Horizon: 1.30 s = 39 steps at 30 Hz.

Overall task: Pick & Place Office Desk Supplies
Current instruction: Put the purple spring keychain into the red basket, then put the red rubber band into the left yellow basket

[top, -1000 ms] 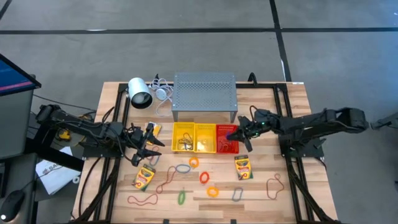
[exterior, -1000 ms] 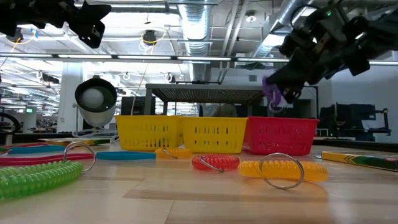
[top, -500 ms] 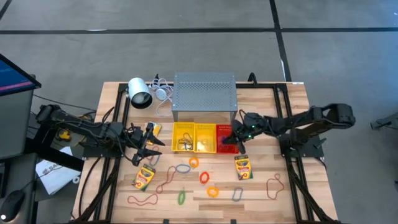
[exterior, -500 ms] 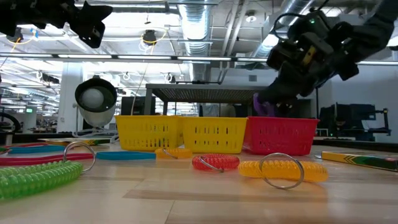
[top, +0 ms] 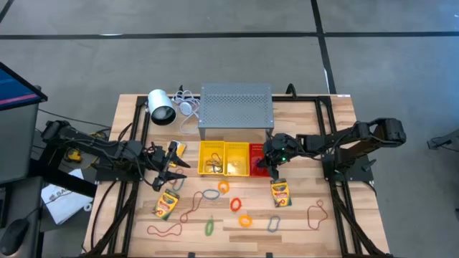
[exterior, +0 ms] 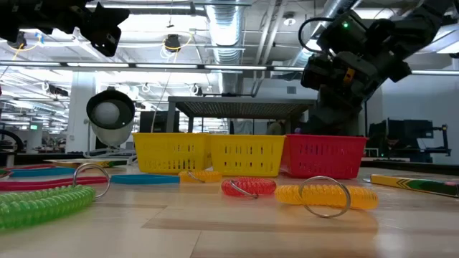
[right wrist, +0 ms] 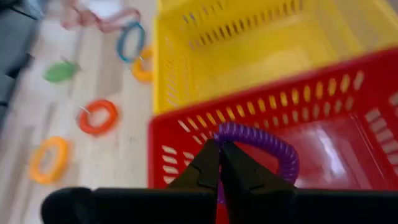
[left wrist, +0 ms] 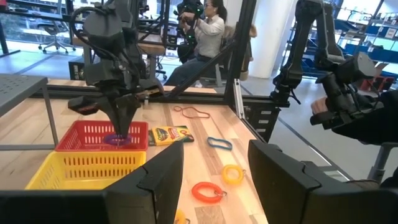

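My right gripper (top: 270, 166) is shut on a purple coil ring (right wrist: 264, 140) and slants down into the red basket (top: 259, 152). In the left wrist view the purple ring (left wrist: 117, 140) sits low inside the red basket (left wrist: 87, 135), under the right gripper (left wrist: 122, 127). My left gripper (top: 174, 170) hangs open and level at the table's left, nothing between its fingers (left wrist: 214, 168). Crayon boxes (top: 166, 204) (top: 280, 192), reddish rubber bands (top: 164, 230) (top: 316, 213) and several coil rings (top: 235, 204) (top: 246, 220) lie flat on the wooden table. My right gripper pinches the purple ring's coil (right wrist: 239, 132) between its two fingers, on the side of the ring nearest the arm. The fingers slant down from the table's right. The ring lies about level inside the red basket; whether it rests on the floor I cannot tell.
Two yellow baskets (top: 213, 158) (top: 237, 158) stand left of the red one. Behind them are a grey perforated stand (top: 236, 109) and a white lamp (top: 161, 107). A third crayon box (top: 176, 149) lies by my left gripper. A person (left wrist: 208, 31) sits beyond the table.
My right gripper has moved toward the table's left and down, tipping its fingers downward, and has carried the purple ring from above the red basket's right rim down into the basket. It has stayed shut on the ring.
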Motion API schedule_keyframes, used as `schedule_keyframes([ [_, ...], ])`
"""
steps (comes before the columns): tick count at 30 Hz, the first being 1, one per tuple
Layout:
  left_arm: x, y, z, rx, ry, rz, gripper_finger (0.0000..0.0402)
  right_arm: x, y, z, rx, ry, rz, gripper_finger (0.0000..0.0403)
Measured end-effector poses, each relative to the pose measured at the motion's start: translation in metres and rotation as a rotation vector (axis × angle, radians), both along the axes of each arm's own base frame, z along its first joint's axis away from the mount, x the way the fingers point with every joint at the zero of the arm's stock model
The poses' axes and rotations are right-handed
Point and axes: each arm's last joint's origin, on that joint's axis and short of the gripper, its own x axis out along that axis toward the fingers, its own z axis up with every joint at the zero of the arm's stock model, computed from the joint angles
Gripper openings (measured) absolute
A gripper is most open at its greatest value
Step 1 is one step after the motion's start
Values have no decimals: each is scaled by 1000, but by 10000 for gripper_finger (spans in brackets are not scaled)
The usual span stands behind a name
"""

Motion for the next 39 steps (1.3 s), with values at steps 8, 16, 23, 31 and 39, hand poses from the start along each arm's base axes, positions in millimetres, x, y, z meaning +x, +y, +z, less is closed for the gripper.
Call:
schedule_keyframes([
  [8, 0, 0, 0, 1, 2, 0, 176, 7, 5, 1, -21, 85, -2, 4],
  [16, 0, 0, -2, 4, 15, 0, 176, 6, 5, 0, -20, 102, -9, 8],
  [23, 0, 0, -2, 4, 16, 0, 176, 6, 5, 0, -11, 99, -7, 28],
  [31, 0, 0, -2, 4, 16, 0, 176, 6, 6, 0, 17, 102, -22, 99],
  [39, 0, 0, -2, 4, 16, 0, 176, 8, 6, 4, 14, 64, -20, 155],
])
